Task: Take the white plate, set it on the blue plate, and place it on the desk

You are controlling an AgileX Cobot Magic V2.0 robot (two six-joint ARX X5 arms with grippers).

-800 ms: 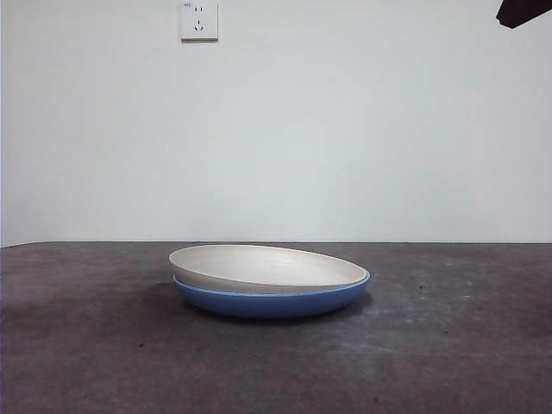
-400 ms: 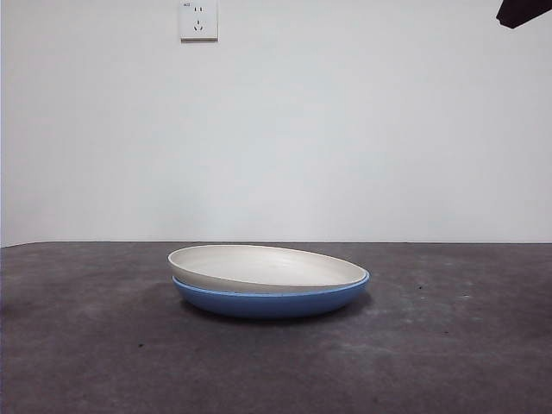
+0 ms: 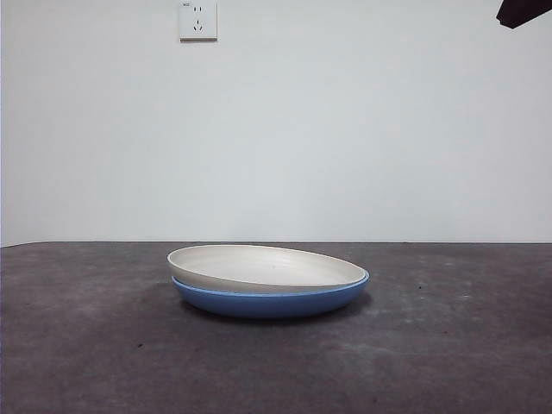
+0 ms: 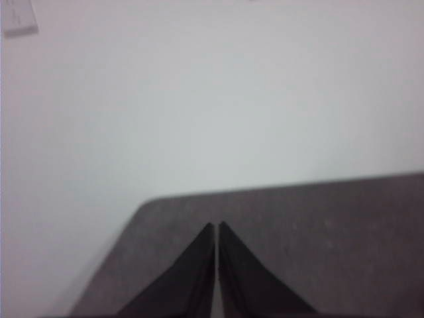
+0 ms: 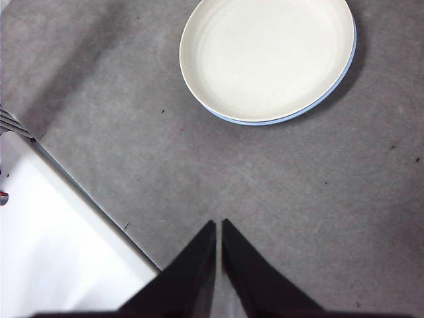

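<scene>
White plate (image 3: 259, 266): nested inside the blue plate, tilted a little, one edge riding higher than the other; nothing on it.
Blue plate (image 3: 274, 302): flat on the desk near the middle, directly under the white plate; from above only a thin blue crescent shows past the cream rim.
Desk (image 3: 448, 345): dark, mottled grey, carrying the stacked pair.
Right gripper (image 5: 218, 225): above the desk, well apart from the plates, jaws pressed together with nothing between them.
Left gripper (image 4: 216, 227): raised over a far part of the desk, facing the wall, jaws closed and empty.
Wall socket (image 3: 198, 19): white, high on the wall behind.
</scene>
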